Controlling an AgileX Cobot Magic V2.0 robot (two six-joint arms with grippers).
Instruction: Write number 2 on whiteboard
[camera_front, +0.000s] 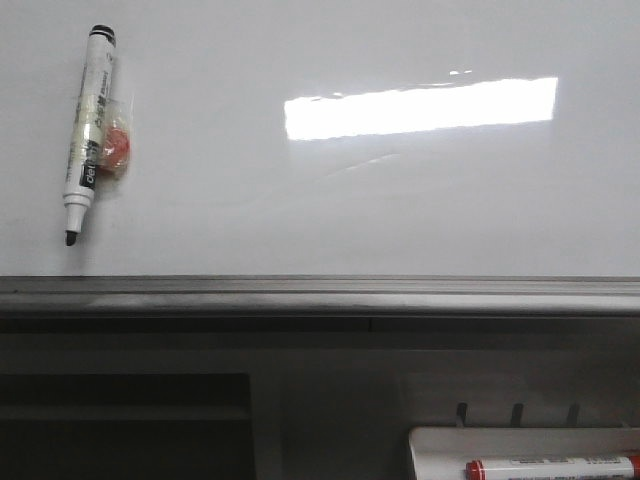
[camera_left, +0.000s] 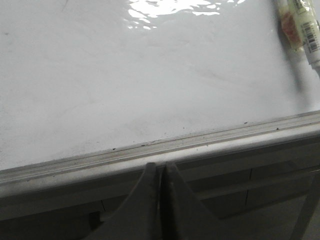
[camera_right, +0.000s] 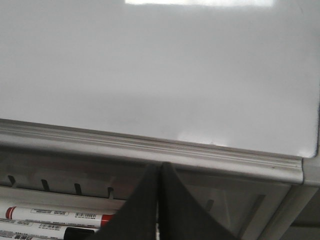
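The whiteboard (camera_front: 320, 190) is glossy white with a grey metal bottom edge and a bright rectangular reflection. No number 2 shows on it; its surface is blank. A white marker with a black cap (camera_front: 88, 130) is stuck to the board at its upper left, tip down, beside a small red piece. The marker also shows in the left wrist view (camera_left: 305, 27). My left gripper (camera_left: 160, 166) is shut and empty, just below the board's bottom edge (camera_left: 150, 150). My right gripper (camera_right: 160, 166) is shut and empty, below the board's bottom edge (camera_right: 150, 150) near its corner. Neither gripper shows in the front view.
A small white marker tray (camera_front: 520, 445) hangs below the board at the right and holds a red-capped marker (camera_front: 550, 467). The right wrist view shows that marker (camera_right: 60, 216) and a black-capped one below it. A dark recess lies under the board's left part.
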